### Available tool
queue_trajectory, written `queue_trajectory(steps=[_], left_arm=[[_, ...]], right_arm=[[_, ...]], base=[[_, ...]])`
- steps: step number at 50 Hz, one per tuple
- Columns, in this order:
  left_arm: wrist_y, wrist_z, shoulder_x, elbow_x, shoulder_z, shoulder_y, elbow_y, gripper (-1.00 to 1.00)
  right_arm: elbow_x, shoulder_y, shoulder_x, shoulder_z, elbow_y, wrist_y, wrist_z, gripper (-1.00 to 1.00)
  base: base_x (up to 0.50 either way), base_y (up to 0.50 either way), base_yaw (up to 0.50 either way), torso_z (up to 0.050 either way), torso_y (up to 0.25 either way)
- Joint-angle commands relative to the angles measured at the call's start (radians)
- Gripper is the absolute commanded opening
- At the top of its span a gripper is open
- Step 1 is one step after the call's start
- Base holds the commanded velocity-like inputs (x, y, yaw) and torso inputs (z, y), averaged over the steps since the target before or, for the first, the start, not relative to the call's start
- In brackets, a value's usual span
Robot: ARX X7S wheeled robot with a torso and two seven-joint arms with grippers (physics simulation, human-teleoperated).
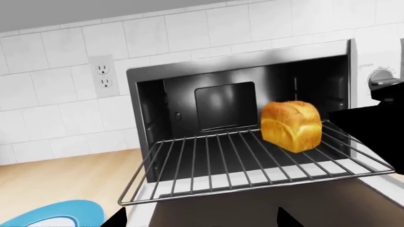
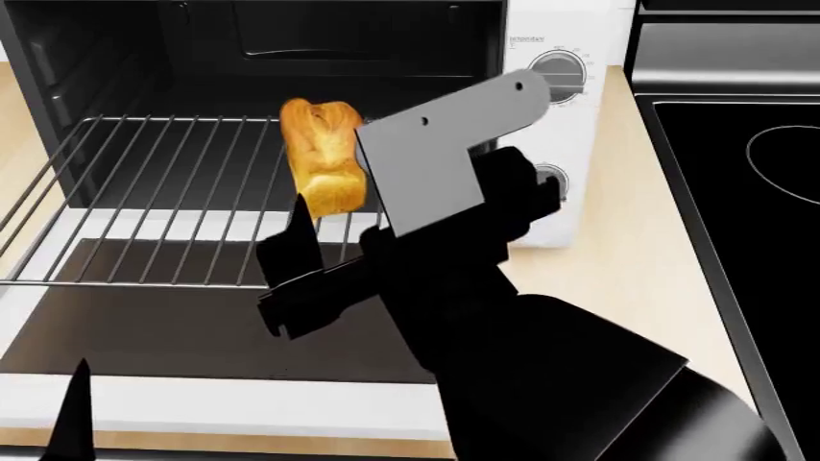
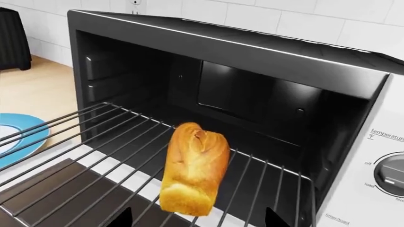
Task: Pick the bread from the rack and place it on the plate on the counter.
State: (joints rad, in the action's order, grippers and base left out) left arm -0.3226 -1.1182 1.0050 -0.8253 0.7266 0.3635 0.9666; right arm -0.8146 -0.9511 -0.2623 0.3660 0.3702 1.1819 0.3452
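The bread [image 3: 194, 169] lies on the pulled-out rack [image 3: 75, 156] of an open toaster oven [image 3: 252, 66]; the right end effector [image 2: 301, 274] hovers just before it, fingers apart; the left end effector's state cannot be told; the plate [image 3: 28, 135] rests on the worktop [image 3: 31, 90].

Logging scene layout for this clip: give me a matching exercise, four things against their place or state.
Things:
1. bread
2. rack
3. plate
4. stovetop

Places or states:
A. glossy black, beside the oven's dial side
B. pulled out of the open oven
C. on the counter, beside the rack
D. sitting on the wires

Pairs: 1-D, 2-B, 3-C, 4-A
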Motion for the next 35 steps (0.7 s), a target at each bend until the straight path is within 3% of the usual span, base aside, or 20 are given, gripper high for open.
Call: queue_trajectory(steps=[1, 35], left_arm=[[0.035, 0.035, -0.022, 0.015, -0.02, -0.011, -0.02, 1.0], [0.048, 0.056, -0.024, 0.042, 0.006, -0.024, -0.017, 1.0]], right_arm=[[0.027, -0.017, 0.019, -0.004, -0.041, -0.022, -0.026, 1.0], [0.065, -0.067, 0.04, 0.073, -0.181, -0.078, -0.069, 1.0]], base=[[0.0, 0.0, 0.0, 0.0, 0.0], [0.0, 0.0, 0.0, 0.0, 0.0]])
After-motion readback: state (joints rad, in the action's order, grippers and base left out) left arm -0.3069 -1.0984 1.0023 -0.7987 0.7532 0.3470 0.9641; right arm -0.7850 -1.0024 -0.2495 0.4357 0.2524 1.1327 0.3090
